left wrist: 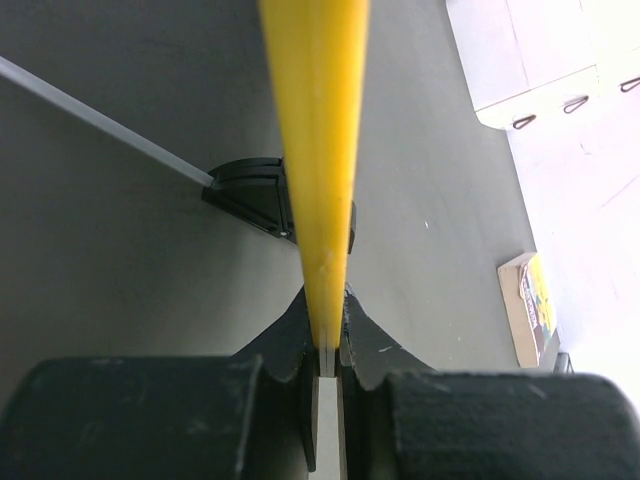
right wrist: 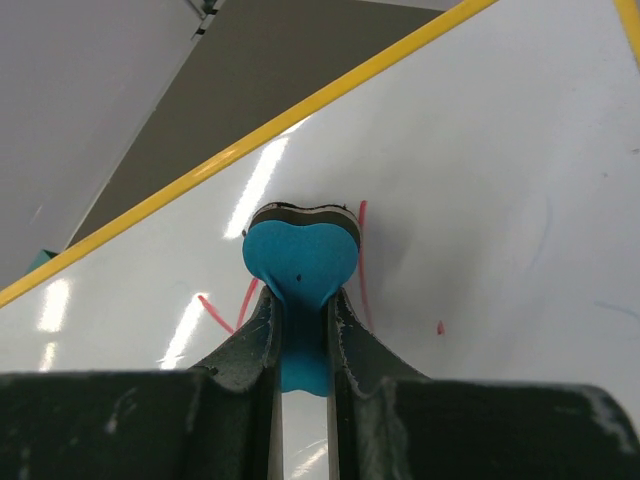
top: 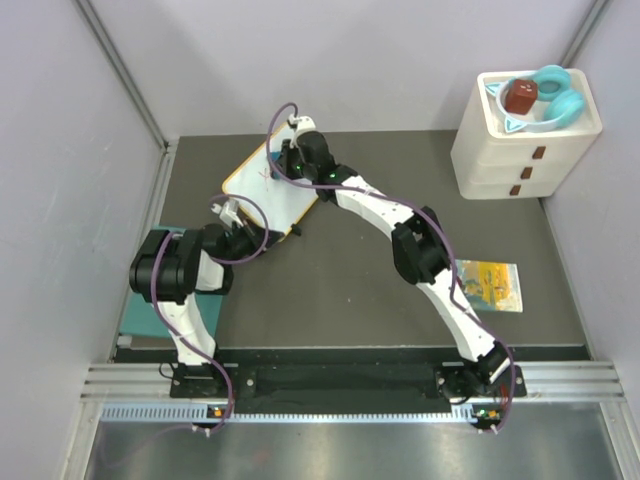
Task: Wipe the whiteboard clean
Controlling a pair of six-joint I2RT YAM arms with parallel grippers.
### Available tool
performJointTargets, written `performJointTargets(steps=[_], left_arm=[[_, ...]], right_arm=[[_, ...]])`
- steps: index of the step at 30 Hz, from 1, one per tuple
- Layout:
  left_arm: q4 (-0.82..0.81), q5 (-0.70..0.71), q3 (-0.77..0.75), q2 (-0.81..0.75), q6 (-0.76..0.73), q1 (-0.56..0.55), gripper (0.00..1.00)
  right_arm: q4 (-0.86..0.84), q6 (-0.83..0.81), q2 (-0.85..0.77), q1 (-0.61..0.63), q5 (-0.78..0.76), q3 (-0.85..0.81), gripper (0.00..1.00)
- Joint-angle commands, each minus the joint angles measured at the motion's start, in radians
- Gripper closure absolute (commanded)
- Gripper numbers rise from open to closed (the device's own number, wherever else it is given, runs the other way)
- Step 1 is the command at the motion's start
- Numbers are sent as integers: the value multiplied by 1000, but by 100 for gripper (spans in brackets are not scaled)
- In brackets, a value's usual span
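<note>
Two tight holds: left gripper (left wrist: 325, 305) on whiteboard (left wrist: 315, 120), right gripper (right wrist: 300, 295) on blue eraser (right wrist: 300, 255); dark tabletop (top: 340, 295), pale walls (top: 350, 60).

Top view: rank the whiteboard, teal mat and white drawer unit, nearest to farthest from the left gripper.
1. whiteboard, its edge clamped in the left gripper
2. teal mat, at the near left beside that arm
3. white drawer unit, in the far right corner

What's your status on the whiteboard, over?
Left gripper shut on whiteboard rim. Right gripper shut on blue eraser, at the board face. Red marks not yet wiped. No obstruction seen.
</note>
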State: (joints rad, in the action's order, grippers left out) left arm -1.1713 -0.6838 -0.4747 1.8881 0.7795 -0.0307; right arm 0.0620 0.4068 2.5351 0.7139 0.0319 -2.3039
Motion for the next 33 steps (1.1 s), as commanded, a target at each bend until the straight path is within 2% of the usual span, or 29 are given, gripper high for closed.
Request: performJointTargets(steps=[1, 9, 14, 21, 27, 33], left_arm=[[68, -65, -12, 20, -16, -46, 100], [125, -33, -16, 22, -16, -55, 100], [140, -22, -1, 19, -11, -64, 100], [122, -30, 10, 19, -16, -75, 100], [124, -31, 11, 16, -22, -84, 100], [134, -36, 4, 11, -36, -97, 100]], right_arm=[[-31, -19, 10, 58, 45, -34, 100], [-28, -34, 19, 98, 45, -12, 100], [4, -26, 25, 73, -29, -31, 100], [108, 15, 36, 10, -234, -51, 100], [176, 73, 56, -48, -152, -94, 100], [93, 56, 71, -59, 38, -88, 100]])
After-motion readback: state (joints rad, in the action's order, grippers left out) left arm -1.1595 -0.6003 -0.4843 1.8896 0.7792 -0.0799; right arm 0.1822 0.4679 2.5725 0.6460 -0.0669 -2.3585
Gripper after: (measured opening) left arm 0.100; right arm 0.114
